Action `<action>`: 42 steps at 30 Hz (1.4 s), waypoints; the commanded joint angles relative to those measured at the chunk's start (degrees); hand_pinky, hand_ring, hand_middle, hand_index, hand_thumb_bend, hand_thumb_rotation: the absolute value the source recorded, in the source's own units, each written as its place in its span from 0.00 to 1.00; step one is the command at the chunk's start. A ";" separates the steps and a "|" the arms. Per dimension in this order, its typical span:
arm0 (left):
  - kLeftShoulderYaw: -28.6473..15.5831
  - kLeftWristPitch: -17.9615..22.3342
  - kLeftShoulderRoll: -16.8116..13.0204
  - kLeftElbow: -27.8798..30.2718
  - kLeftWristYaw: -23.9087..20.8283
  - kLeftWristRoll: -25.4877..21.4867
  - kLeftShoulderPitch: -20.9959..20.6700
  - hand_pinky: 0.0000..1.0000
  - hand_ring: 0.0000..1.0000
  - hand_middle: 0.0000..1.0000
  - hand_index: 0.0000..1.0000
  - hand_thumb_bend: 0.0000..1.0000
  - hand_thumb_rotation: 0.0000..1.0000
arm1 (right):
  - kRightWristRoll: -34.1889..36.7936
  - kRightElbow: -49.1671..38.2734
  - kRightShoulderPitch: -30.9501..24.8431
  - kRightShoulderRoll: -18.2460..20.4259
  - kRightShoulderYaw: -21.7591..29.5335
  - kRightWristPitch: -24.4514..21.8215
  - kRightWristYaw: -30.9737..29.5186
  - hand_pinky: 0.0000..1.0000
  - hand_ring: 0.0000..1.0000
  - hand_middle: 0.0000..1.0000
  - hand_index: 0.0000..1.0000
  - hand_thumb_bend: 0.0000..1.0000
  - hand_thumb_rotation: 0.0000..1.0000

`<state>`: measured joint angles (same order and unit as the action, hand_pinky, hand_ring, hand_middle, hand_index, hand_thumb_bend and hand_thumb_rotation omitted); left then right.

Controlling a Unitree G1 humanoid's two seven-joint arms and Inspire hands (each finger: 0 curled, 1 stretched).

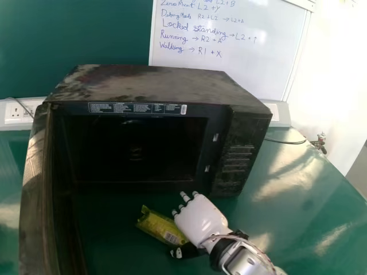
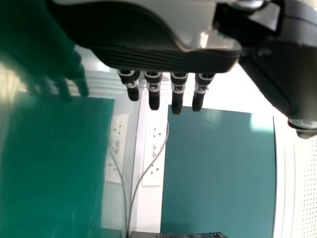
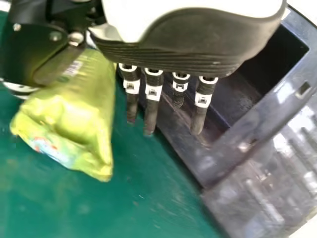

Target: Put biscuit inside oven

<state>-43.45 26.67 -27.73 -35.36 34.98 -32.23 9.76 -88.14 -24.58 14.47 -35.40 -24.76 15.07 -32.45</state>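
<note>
Hanging straight-fingered in the left wrist view: left hand (image 2: pixel 148 34), idle. Door (image 1: pixel 31 177) stood open; oven (image 1: pixel 155 86) waited. Biscuit packet (image 1: pixel 162 225) sat before the opening, 1 end apparently pinched by right hand (image 1: pixel 200 220), thumb against palm. Slender hold risked slippage; jutting end could have snagged the sill.
</note>
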 commanded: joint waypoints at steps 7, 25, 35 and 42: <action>0.84 -0.62 1.12 -0.31 -0.10 0.06 -0.07 0.00 0.69 0.80 0.96 0.16 0.91 | 0.85 1.49 -1.02 2.16 0.17 -2.11 2.09 0.72 0.64 0.68 0.70 0.82 0.21; 0.40 -1.05 0.86 -1.15 1.65 -1.00 -0.48 0.00 0.69 0.80 0.96 0.17 0.89 | 3.98 2.04 -2.02 3.72 1.03 -3.84 5.88 0.74 0.58 0.48 0.64 0.57 0.00; 0.50 -1.15 0.78 -1.16 1.22 -0.84 -0.60 0.00 0.71 0.81 0.96 0.17 0.92 | 5.20 2.43 -1.60 3.20 1.41 -3.83 6.80 0.75 0.59 0.49 0.65 0.57 0.00; 0.76 -0.95 0.86 -0.83 0.40 -0.15 -0.72 0.00 0.70 0.80 0.96 0.14 0.93 | 6.23 2.97 -2.30 3.68 2.28 -4.52 9.70 0.74 0.59 0.49 0.64 0.57 0.00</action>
<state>-43.47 26.31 -27.78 -35.61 35.62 -32.58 9.19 -82.71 -21.70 12.53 -31.86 -23.32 11.31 -23.92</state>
